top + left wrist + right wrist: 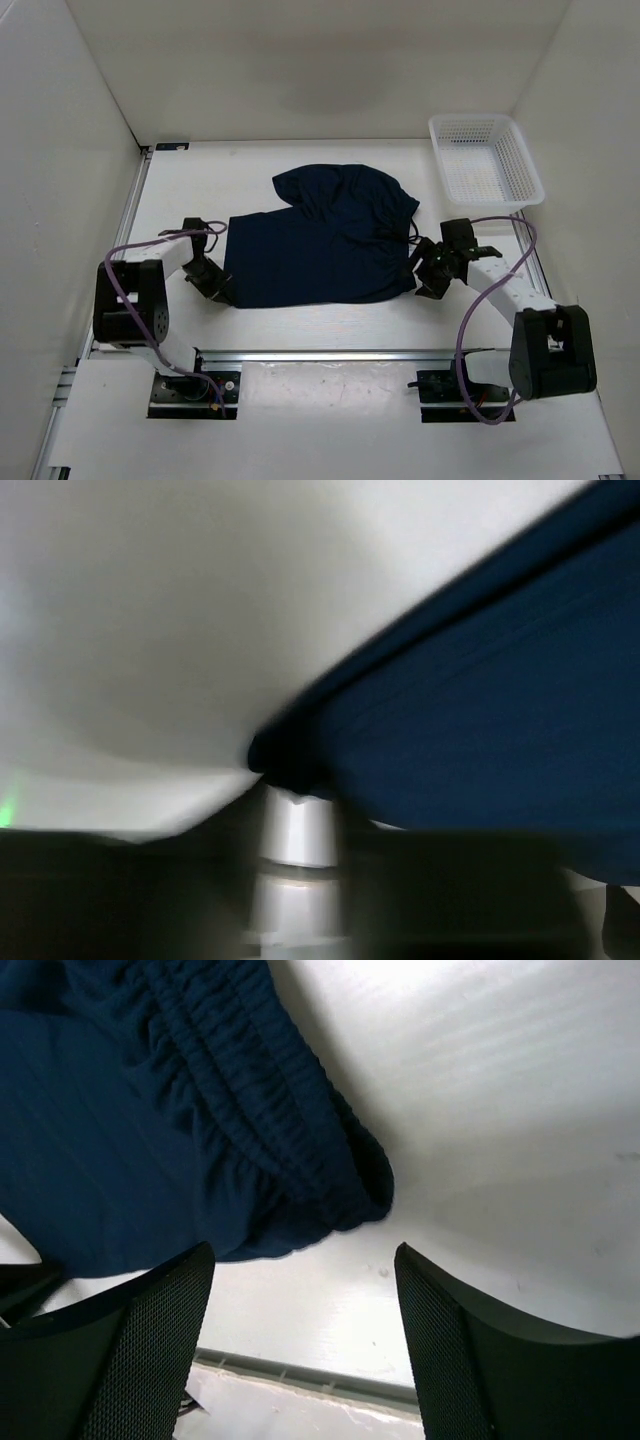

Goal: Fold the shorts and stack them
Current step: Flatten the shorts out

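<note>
The shorts [318, 255] are dark navy soft fabric, lying in the middle of the white table [300, 325]. The near portion lies flat as a broad rectangle. The far portion is a rumpled lobe resting on its far-right area. The gathered elastic waistband [270, 1110] forms the right edge, and its near corner curls over on itself.

The right gripper [302, 1260] sits just beside the near-right corner of the shorts. Its fingers [150, 1350] are spread wide with only bare table between them, and the waistband corner lies just beyond the tips. The left gripper [222, 290] is at the near-left corner of the shorts.

Bare table surrounds the shorts on the far, left and near sides. A metal rail [330, 355] bounds the near edge and white walls [60, 150] enclose the other sides. A white mesh basket [485, 160] stands at the far-right corner, well apart from the shorts.

The left wrist view is heavily blurred. It shows a fabric corner [285, 760] close to the lens, but the finger state of that gripper cannot be determined.
</note>
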